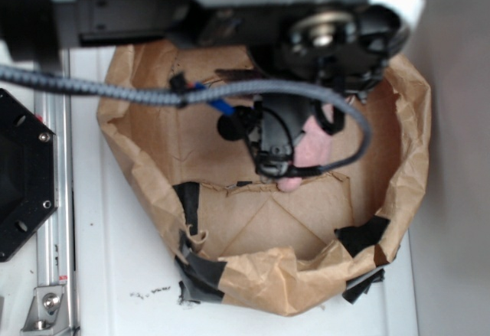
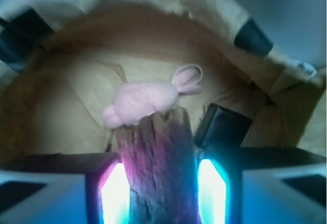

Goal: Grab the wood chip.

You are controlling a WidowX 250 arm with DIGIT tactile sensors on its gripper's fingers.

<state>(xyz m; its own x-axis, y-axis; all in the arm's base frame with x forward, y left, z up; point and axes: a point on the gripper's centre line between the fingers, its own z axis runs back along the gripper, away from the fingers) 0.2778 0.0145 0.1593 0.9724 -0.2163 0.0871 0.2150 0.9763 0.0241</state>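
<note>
Gripping wood chip point(image 2: 157, 168) between both pads, gripper point(image 2: 159, 193) closed on it | chip's far end near plush bunny point(image 2: 145, 101), inside paper bag point(image 1: 138, 168) | risk: rough tapered sliver twisting loose.

Brown paper bag point(image 2: 66, 96) patched with black tape point(image 1: 200, 275), holding 1 pink plush bunny point(image 2: 143, 100) and, right of it, 1 black box point(image 2: 225, 127).
</note>
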